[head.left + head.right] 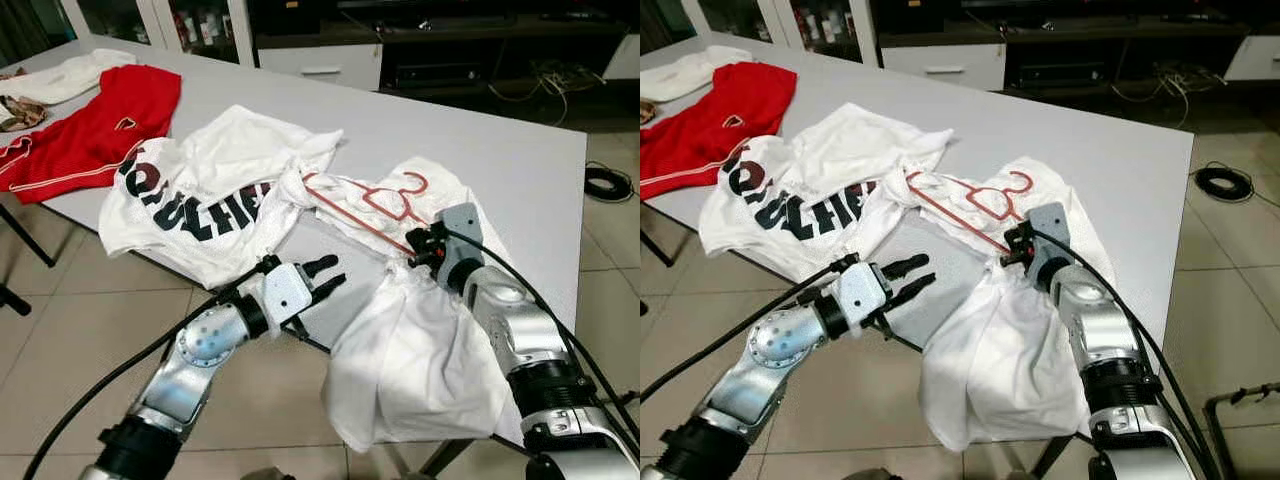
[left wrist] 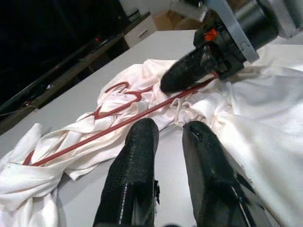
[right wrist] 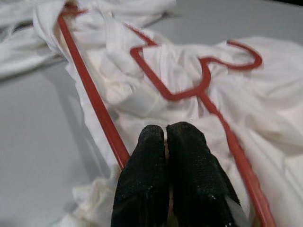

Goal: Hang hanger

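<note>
Grey surface [image 1: 480, 150] carries clothes; white shirt [image 1: 420, 340] drapes over its near edge, lettered shirt [image 1: 200, 200] at 10 o'clock of it; red hanger [image 1: 370, 205] lies on the white shirt, partly wrapped; right gripper [image 1: 425, 245], fingers pressed together, rests on cloth between the hanger's bars; left gripper [image 1: 322, 277], fingers apart, hovers at 8 o'clock; judgement: free the cloth, grip one bar squarely.
</note>
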Robot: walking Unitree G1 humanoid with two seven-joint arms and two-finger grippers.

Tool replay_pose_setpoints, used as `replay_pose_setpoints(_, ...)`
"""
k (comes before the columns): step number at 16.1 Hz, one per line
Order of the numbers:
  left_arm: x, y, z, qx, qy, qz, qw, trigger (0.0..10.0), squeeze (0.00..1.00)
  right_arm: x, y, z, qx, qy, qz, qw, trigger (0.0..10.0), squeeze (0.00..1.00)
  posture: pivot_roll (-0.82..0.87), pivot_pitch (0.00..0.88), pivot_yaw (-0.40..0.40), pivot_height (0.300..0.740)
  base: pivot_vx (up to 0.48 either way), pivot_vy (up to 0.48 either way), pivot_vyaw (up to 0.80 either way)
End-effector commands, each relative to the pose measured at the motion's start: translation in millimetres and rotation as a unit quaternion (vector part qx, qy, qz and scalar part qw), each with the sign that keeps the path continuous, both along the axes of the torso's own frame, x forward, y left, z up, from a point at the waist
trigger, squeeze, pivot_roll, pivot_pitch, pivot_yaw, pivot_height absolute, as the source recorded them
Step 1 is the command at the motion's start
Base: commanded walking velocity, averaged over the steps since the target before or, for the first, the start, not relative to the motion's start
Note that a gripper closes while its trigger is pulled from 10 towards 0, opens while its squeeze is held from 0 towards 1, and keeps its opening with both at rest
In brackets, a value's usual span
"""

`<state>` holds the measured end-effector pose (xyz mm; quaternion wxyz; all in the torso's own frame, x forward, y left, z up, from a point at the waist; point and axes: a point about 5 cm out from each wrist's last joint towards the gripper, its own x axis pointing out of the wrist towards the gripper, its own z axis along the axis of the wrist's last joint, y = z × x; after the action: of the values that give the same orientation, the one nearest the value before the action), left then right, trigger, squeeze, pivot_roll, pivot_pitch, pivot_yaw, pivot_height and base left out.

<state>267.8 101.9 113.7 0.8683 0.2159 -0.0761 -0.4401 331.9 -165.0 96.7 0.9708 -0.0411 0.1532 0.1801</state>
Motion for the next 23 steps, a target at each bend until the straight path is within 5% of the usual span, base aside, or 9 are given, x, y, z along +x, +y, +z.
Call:
replay_pose_setpoints(1, 0.5, 0.5, 3.3, 0.007, -0.005, -0.006, 1.0, 10.0, 0.0, -0.3, 1.9, -4.1, -0.013, 0.023, 0.005, 1.0, 10.0, 0.23, -0.08, 0.0, 0.098, 0.736, 0.0, 0.0, 0.0)
replay_pose_setpoints(3, 0.6, -0.5, 4.0, 0.006, -0.003, -0.009, 1.0, 10.0, 0.0, -4.1, 5.1, -11.2, -0.022, 0.053, 0.022, 0.998, 10.0, 0.1, -0.07, 0.0, 0.094, 0.736, 0.0, 0.0, 0.0)
replay_pose_setpoints(4, -0.6, -2.2, 3.4, 0.007, -0.002, -0.013, 1.0, 10.0, 0.0, -9.6, 11.4, -17.8, -0.028, 0.083, 0.051, 0.995, 7.5, 0.0, -0.07, 0.0, 0.088, 0.736, 0.0, 0.0, 0.0)
replay_pose_setpoints(5, -1.1, -2.7, 3.1, 0.006, -0.001, -0.013, 1.0, 10.0, 0.0, -11.7, 13.9, -19.6, -0.029, 0.092, 0.063, 0.993, 7.5, 0.0, -0.07, 0.0, 0.086, 0.736, 0.0, 0.0, 0.0)
replay_pose_setpoints(7, -3.0, -3.3, 1.4, 0.004, 0.001, -0.01, 1.0, 10.0, 0.0, -19.5, 24.8, -15.9, -0.005, 0.103, 0.118, 0.988, 3.8, 0.0, -0.06, 0.0, 0.078, 0.736, 0.0, 0.0, 0.0)
replay_pose_setpoints(8, -3.2, -3.2, 1.1, 0.004, 0.001, -0.009, 1.0, 10.0, 0.0, -22.1, 28.0, -13.2, 0.004, 0.105, 0.137, 0.985, 3.8, 0.0, -0.06, 0.0, 0.078, 0.736, 0.0, 0.0, 0.0)
replay_pose_setpoints(11, -3.0, -3.3, 0.8, 0.003, 0.001, -0.006, 1.0, 10.0, 0.0, -24.9, 29.5, 4.2, 0.045, 0.097, 0.165, 0.981, 10.0, 0.0, -0.06, 0.0, 0.073, 0.736, 0.0, 0.0, 0.0)
replay_pose_setpoints(17, -2.9, -7.9, -0.1, 0.001, 0.0, -0.01, 1.0, 10.0, 0.0, -9.1, 1.3, 23.4, 0.033, 0.053, 0.068, 0.996, 10.0, 0.0, -0.08, 0.0, 0.072, 0.736, 0.0, 0.0, 0.0)
replay_pose_setpoints(23, -2.6, -10.2, -0.4, -0.003, 0.0, -0.009, 1.0, 10.0, 0.0, -15.5, 13.7, 9.2, 0.023, 0.08, 0.09, 0.992, 10.0, 0.0, -0.08, 0.0, 0.065, 0.736, 0.0, 0.0, 0.0)
